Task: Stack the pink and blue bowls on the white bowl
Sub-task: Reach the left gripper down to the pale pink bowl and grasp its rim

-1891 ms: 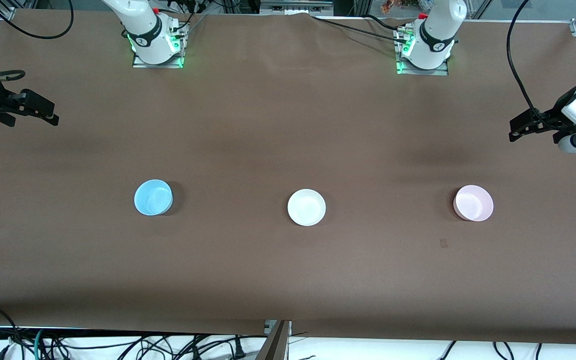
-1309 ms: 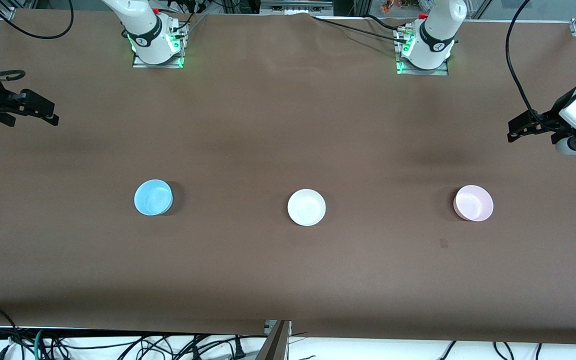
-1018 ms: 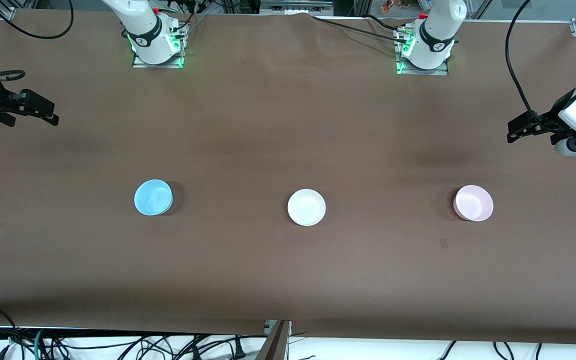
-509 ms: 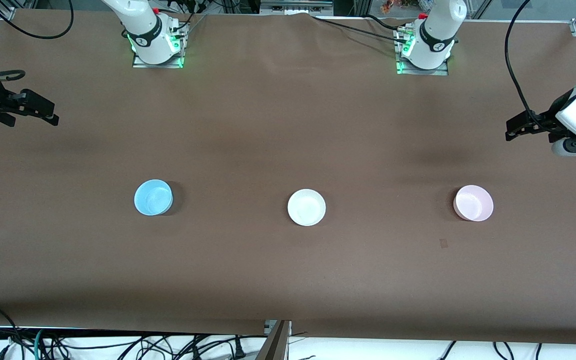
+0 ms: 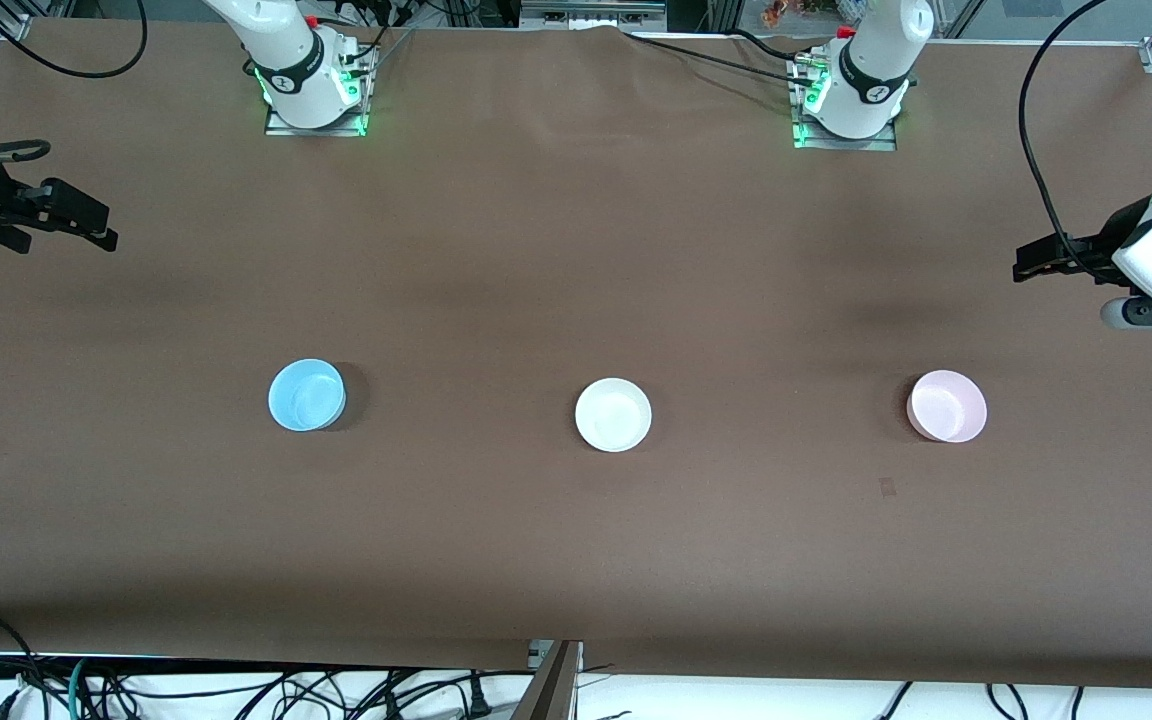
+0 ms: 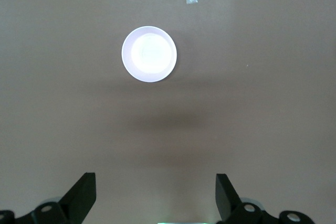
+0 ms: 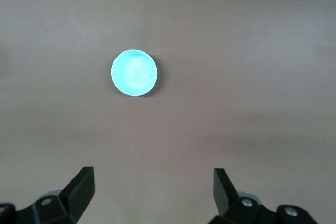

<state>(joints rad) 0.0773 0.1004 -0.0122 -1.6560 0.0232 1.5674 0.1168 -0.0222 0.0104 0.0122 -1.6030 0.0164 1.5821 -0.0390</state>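
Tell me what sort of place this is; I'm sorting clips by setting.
Probably a robotics lab: two arm bases bolted to a brown-covered table, loose cables along its edge, and test bowls, such as the white bowl.

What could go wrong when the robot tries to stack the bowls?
Nothing is stacked yet: the pink bowl, white bowl and blue bowl sit apart in a row. The left gripper, open, is high over the table's end, so it might close off-centre and tip the light pink bowl. The bowls look equal in size, so one set down crooked could jam tilted. The right gripper waits, open.
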